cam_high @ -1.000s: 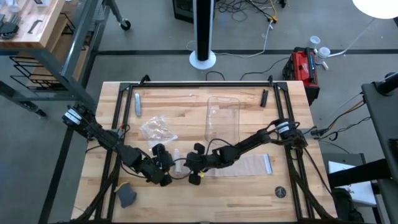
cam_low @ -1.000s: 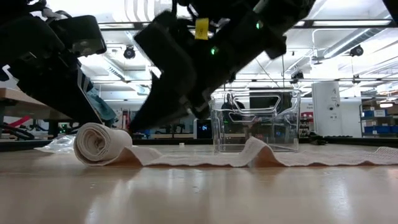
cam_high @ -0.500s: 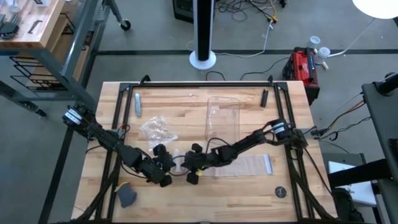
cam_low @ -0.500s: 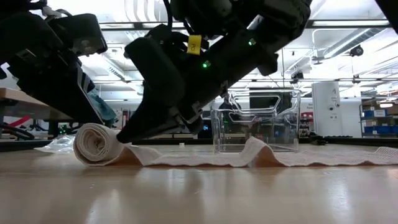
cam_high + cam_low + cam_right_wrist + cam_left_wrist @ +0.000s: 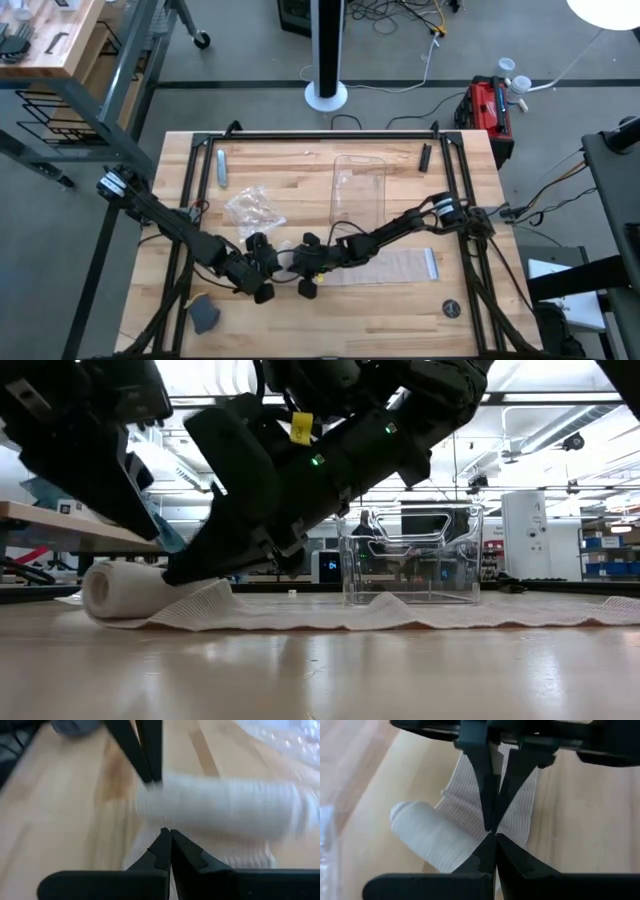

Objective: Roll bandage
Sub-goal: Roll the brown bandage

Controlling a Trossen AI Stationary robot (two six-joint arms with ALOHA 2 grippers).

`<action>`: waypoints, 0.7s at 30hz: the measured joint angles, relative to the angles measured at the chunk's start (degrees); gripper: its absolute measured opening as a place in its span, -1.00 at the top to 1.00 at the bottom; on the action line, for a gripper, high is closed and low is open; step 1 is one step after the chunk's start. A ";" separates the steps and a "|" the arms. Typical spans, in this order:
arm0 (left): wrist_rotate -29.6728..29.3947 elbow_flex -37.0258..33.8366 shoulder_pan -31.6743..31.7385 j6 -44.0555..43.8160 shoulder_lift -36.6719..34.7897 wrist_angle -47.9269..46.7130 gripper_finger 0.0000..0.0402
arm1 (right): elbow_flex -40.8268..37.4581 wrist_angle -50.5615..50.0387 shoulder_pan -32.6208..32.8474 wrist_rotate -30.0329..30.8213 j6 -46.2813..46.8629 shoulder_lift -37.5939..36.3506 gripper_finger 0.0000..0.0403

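White gauze, the bandage (image 5: 130,592), lies on the wooden table (image 5: 300,165) near its front edge, one end rolled into a small cylinder, the rest trailing flat toward the right side. The left gripper (image 5: 262,268) and right gripper (image 5: 303,270) meet at the roll, each with fingers pressed together, gripping nothing. A clear tray (image 5: 358,188) stands behind.

The long narrow strip of soft white-grey gauze bandage (image 5: 300,610) lies on the wooden table, partly rolled. Its rolled end forms a small whitish cylinder (image 5: 120,590) lying on its side, and the unrolled length runs flat from it across the tabletop with low ripples. The weave shows fine ribbed lines along the strip (image 5: 465,805)
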 joint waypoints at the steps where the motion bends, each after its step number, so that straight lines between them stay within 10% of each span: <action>1: -0.02 0.70 0.00 -0.17 -0.22 -1.75 1.00 | 0.00 -0.90 0.03 0.15 -0.01 -0.27 1.00; 21: -6.59 -2.37 -0.66 -8.38 -0.19 -10.77 1.00 | -0.11 -13.58 1.95 7.11 1.50 -3.10 1.00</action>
